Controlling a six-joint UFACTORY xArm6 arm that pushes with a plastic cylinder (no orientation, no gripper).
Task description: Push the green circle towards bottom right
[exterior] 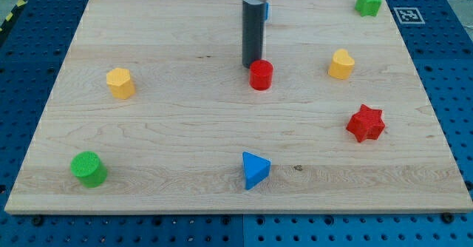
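The green circle (89, 168) sits near the board's bottom left corner. My tip (250, 65) is at the top middle of the board, just to the upper left of the red circle (261, 75) and touching or almost touching it. The tip is far from the green circle, up and to the right of it.
A yellow hexagon (120, 83) is at the left. A blue triangle (256, 169) is at the bottom middle. A red star (366, 123) and a yellow heart (341, 64) are at the right. A green star (368, 2) is at the top right corner. A blue block (266, 11) shows partly behind the rod.
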